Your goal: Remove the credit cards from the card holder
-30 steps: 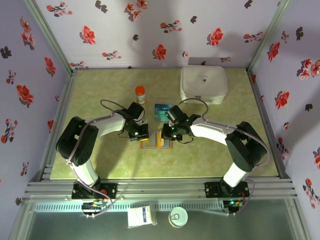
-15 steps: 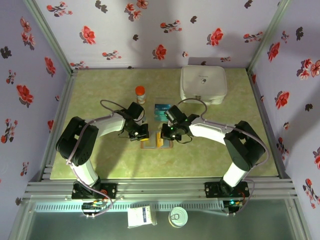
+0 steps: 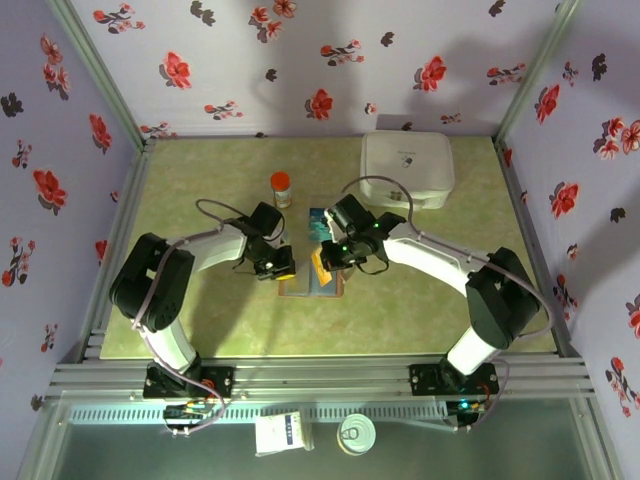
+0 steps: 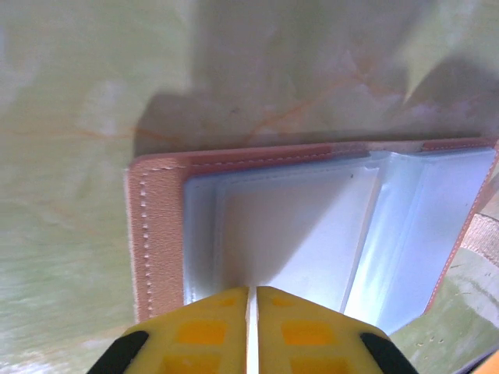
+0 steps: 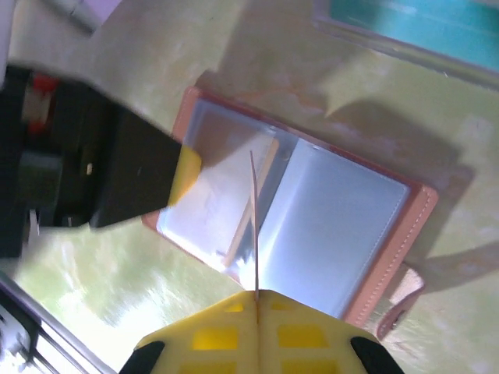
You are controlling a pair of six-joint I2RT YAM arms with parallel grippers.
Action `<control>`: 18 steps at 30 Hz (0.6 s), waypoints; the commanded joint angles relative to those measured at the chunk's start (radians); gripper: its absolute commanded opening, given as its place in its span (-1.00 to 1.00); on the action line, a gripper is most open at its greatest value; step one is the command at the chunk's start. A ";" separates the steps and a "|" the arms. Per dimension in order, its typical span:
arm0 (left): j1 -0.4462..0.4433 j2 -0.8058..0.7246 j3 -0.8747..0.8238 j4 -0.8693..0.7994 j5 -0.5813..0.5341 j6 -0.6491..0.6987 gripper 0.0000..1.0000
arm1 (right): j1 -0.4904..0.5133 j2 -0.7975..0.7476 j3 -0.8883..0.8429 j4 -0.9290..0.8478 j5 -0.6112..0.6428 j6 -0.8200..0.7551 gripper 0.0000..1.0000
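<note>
From the top camera, the small brown bifold card holder (image 3: 303, 288) with blue-grey inner pockets lies open on the pale green table (image 3: 200, 330), between the two arms. The left gripper (image 3: 276, 268) bears on its left half. The right gripper (image 3: 325, 262) hangs over the fold, pinching a thin tan-yellow credit card (image 3: 318, 266). Flat teal cards (image 3: 319, 221) lie just behind, apart from the holder.

In the left wrist camera, the yellow fingers are pressed together with nothing between them. Their tips rest on the left pocket panel, near the stitched brown edge. This pin is probably what keeps the holder from rising with the card, so it should press straight down and not slide across the slick panel.

In the right wrist camera, the yellow fingers are clamped on the card, seen edge-on as a thin line above the fold. Whether its far end has cleared the pocket mouth cannot be told. The pull would go best along the card's own plane, slow and straight. If the holder's right half starts to lift, the pull should ease off. The clear plastic tray (image 5: 351, 35) holding a teal card looks like the natural place to set it down.
</note>
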 commanded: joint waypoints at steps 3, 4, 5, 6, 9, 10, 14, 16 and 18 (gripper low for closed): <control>0.016 -0.072 0.006 -0.045 0.005 0.017 -0.73 | -0.044 0.008 0.125 -0.215 0.010 -0.493 -0.96; 0.019 -0.081 0.004 -0.050 0.004 0.019 -0.72 | -0.057 0.019 0.156 -0.245 0.011 -0.576 -0.98; 0.020 -0.089 0.002 -0.052 0.002 0.019 -0.72 | -0.068 0.030 0.182 -0.268 0.013 -0.662 -1.00; 0.023 -0.100 -0.004 -0.056 -0.001 0.017 -0.71 | -0.074 0.039 0.205 -0.283 0.032 -0.739 -1.00; 0.030 -0.128 -0.025 -0.067 -0.019 0.019 -0.69 | -0.087 0.075 0.268 -0.303 0.109 -0.896 -1.00; 0.031 -0.137 -0.028 -0.080 -0.037 0.025 -0.69 | -0.094 0.090 0.295 -0.310 0.132 -0.927 -1.00; 0.034 -0.167 -0.051 -0.121 -0.081 0.046 -0.66 | -0.147 0.191 0.463 -0.378 0.110 -1.044 -1.00; 0.041 -0.189 -0.071 -0.127 -0.090 0.048 -0.65 | -0.169 0.243 0.548 -0.404 0.077 -1.082 -1.00; 0.047 -0.211 -0.090 -0.128 -0.093 0.045 -0.64 | -0.185 0.303 0.631 -0.429 0.051 -1.111 -1.00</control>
